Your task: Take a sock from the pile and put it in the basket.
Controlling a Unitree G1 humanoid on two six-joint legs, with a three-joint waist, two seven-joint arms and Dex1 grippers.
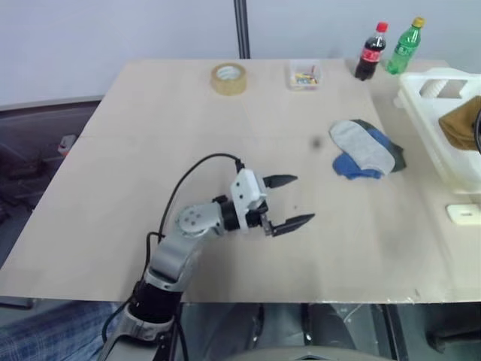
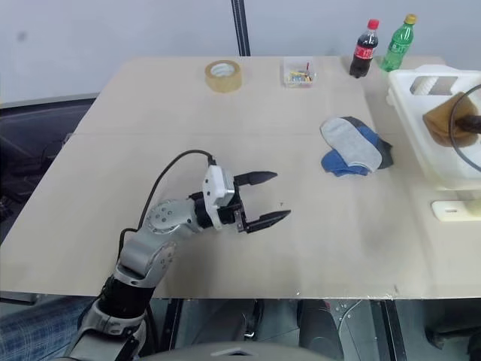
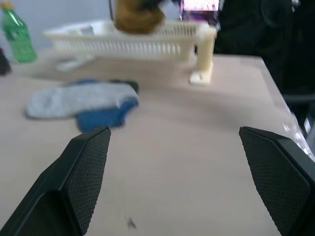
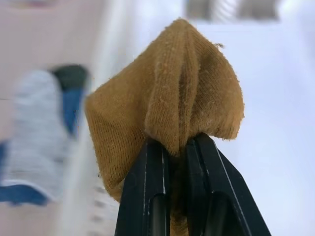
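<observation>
**Yellow sock pinched over the basket, left gripper idle above the desk**

The right gripper [image 4: 174, 147] has its two black fingers [image 4: 147, 187] pressed together on a fold of the sock [image 4: 172, 98], a mustard-yellow knit that bunches up above the fingertips and hangs down beside them. In the head views the sock shows as a brown-yellow lump at the far right, above the inside of the basket [image 2: 409, 113], the white slotted plastic one that stands on the right edge of the desk [image 1: 150, 150]. Whether the sock touches the basket's floor cannot be told.

The left gripper [image 1: 289, 201] hovers over the near middle of the desk, pointing to the right, its fingers [image 1: 282, 180] spread wide apart with nothing between them.

The pile [image 1: 364, 150] lies on the desk between the left gripper and the basket, nearer the basket: a light grey sock [image 1: 361, 144] on top, a blue sock [image 1: 353, 167] under its near side, and a dark one peeking out on the right.

Along the far edge of the desk stand a roll of tape [image 1: 228, 78], a small clear box [image 1: 304, 75] with coloured bits inside, a cola bottle [image 1: 370, 51] with a red cap and a green bottle [image 1: 404, 47] with a yellow cap. A small white block [image 1: 464, 213] lies on the desk just near of the basket.
</observation>
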